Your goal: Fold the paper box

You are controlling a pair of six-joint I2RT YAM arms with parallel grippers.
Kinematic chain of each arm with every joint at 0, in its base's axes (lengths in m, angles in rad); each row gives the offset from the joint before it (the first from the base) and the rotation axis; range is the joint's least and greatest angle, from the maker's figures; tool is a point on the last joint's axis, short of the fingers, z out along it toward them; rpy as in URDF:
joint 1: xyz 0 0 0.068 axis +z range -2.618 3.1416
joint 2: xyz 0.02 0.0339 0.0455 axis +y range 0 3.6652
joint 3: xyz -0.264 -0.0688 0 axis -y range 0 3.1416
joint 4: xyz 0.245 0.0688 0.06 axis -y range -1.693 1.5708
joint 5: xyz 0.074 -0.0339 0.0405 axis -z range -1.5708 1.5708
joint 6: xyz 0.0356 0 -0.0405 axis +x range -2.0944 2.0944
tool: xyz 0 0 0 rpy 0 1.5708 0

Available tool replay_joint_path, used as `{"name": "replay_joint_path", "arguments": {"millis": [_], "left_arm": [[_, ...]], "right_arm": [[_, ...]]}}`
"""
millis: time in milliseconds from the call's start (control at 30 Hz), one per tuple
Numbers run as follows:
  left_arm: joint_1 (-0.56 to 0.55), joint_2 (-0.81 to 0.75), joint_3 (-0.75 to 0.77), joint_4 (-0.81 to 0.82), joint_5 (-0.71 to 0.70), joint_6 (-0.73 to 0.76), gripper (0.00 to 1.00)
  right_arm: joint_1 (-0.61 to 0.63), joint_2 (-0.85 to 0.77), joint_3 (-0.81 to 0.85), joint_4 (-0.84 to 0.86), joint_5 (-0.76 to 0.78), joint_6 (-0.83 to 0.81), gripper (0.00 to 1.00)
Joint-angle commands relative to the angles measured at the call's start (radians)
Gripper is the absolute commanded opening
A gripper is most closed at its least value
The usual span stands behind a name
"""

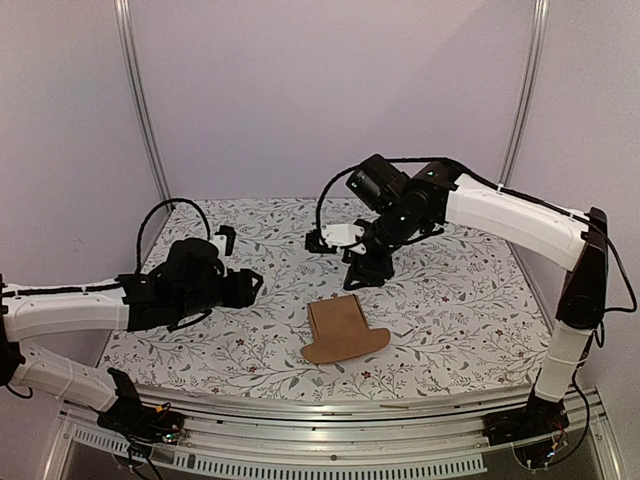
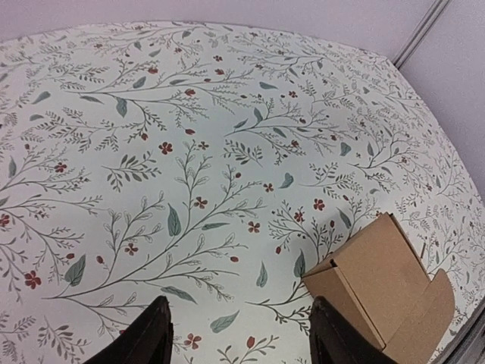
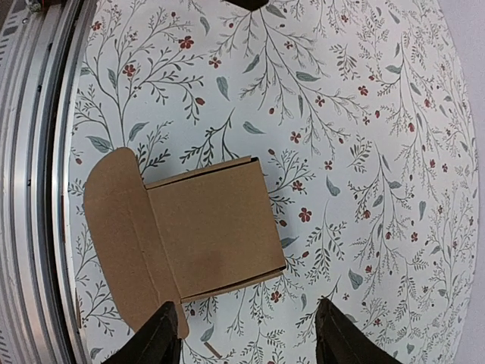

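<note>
Judging paper box (image 3: 212,227) light, thin, easily creased; best pinching its rounded flap edge. Seeing left end effector (image 2: 242,337), right end effector (image 3: 250,337) spread, empty.

no writing, label, brand or number can be read anywhere; the paper box (image 3: 216,227) is plain brown.

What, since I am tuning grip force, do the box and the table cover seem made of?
The paper box: thin brown cardboard, matte, with sharp creases and a rounded die-cut flap. The table cover: a flat printed sheet with leaves and red flowers, low sheen; cloth or vinyl, I cannot tell.
</note>
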Motion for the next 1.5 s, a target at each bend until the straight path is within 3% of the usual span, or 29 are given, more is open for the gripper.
{"name": "replay_joint_path", "arguments": {"millis": [0, 300, 533, 867, 1167, 1467], "left_arm": [[-0.048, -0.064, -0.008, -0.050, -0.021, 0.058, 0.61], [-0.166, -0.090, -0.043, -0.050, 0.030, 0.089, 0.53], [-0.227, -0.025, -0.054, -0.011, 0.069, 0.095, 0.53], [-0.279, 0.031, -0.019, -0.001, 0.074, 0.141, 0.54], [-0.321, 0.057, -0.002, 0.018, 0.093, 0.186, 0.53], [-0.340, -0.044, -0.052, 0.105, 0.053, 0.204, 0.54]], "right_arm": [[-0.059, 0.161, 0.062, -0.023, -0.171, -0.007, 0.58], [-0.144, 0.348, 0.164, 0.025, -0.318, 0.062, 0.48], [-0.147, 0.433, 0.182, 0.041, -0.304, 0.059, 0.46], [-0.187, 0.495, 0.169, 0.022, -0.325, 0.067, 0.33], [-0.283, 0.568, 0.213, -0.026, -0.421, 0.187, 0.13], [-0.387, 0.672, 0.260, -0.058, -0.471, 0.320, 0.10]]}}
